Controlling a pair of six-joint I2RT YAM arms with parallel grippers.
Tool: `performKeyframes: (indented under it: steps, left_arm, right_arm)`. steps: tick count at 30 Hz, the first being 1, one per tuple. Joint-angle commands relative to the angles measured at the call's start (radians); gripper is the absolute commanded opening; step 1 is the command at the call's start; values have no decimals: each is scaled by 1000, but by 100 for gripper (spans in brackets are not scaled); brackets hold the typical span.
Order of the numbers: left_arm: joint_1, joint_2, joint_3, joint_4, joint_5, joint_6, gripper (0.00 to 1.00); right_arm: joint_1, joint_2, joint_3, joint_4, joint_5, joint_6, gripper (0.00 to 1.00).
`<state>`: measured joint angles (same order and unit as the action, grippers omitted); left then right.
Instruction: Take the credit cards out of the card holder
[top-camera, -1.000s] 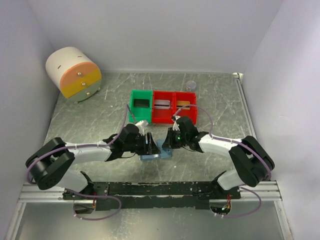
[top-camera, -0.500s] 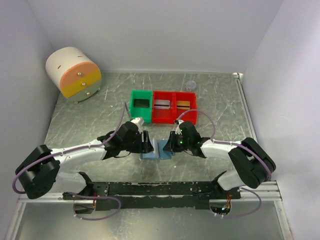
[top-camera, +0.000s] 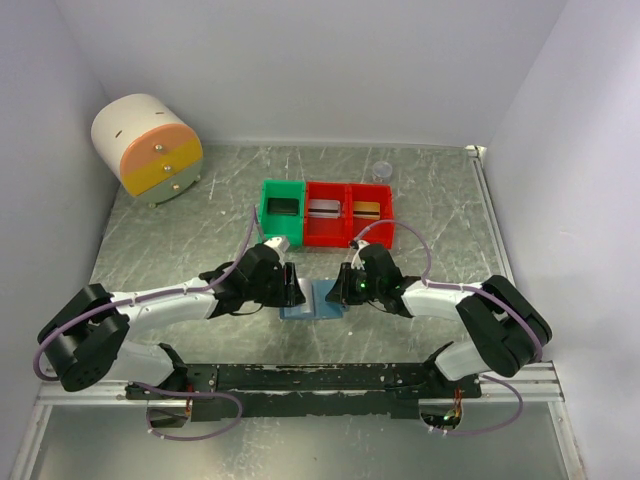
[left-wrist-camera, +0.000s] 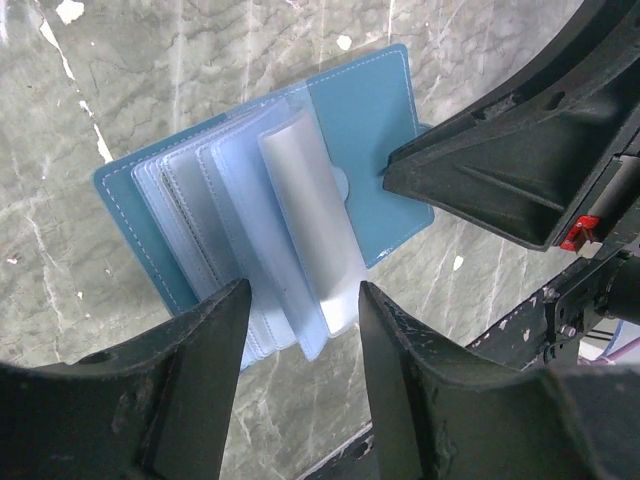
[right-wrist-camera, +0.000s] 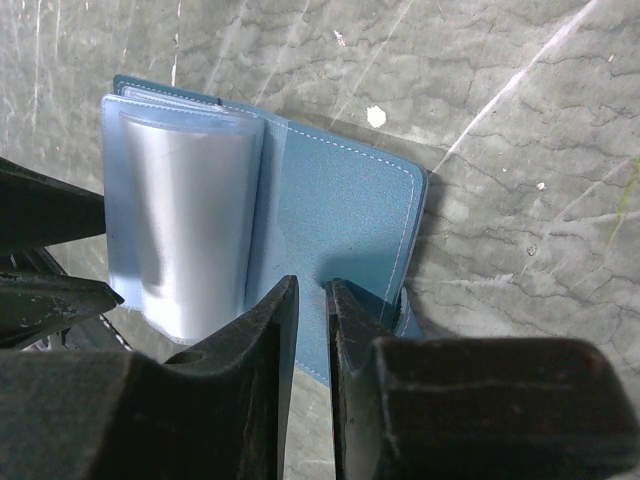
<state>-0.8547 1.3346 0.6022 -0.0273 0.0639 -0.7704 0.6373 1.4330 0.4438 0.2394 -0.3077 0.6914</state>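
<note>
The blue-grey card holder (top-camera: 312, 305) lies open on the table between my two grippers. In the left wrist view its clear inner pockets (left-wrist-camera: 250, 200) fan up, and one curled, silvery sleeve (left-wrist-camera: 310, 220) stands in the middle. My left gripper (left-wrist-camera: 302, 290) is open, its jaws on either side of the near ends of the sleeves. My right gripper (right-wrist-camera: 312, 283) is shut, tips down on the holder's right blue panel (right-wrist-camera: 340, 200). A dark card (top-camera: 282, 207), a silvery card (top-camera: 323, 208) and a gold card (top-camera: 366, 208) lie in the bins.
A green bin (top-camera: 266, 212) and a red double bin (top-camera: 345, 232) stand just behind the holder. A round cream and orange drawer unit (top-camera: 148, 148) stands at the back left. A small clear cup (top-camera: 381, 171) stands at the back. The arms' base rail (top-camera: 300, 378) runs along the near edge.
The left arm has drawn back a little to the left and its gripper has settled over the holder's left half. The right gripper has dropped a little onto the right panel. A sleeve now stands up.
</note>
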Motion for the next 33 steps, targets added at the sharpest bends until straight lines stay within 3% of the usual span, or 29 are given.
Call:
performKeyframes:
  steps: [1,8,15,19,26,33]
  left_arm:
    - [-7,-3,0,41,21,-5,58]
    - [-11,27,0,122,86,-24,55]
    - [-25,21,36,80,48,-33,52]
    - [-25,24,27,101,68,-33,45]
    - [-27,83,16,278,206,-66,34]
    - [-27,160,28,326,230,-87,36]
  right_arm:
    - [5,18,-25,-29,2,-6,19]
    - [4,15,-25,-26,1,-3,19]
    - [5,1,-21,-42,9,-6,21]
    - [4,-27,-20,-51,16,-5,22]
    - [4,-83,-30,-40,15,20,24]
    - [5,-153,-37,-86,97,48,24]
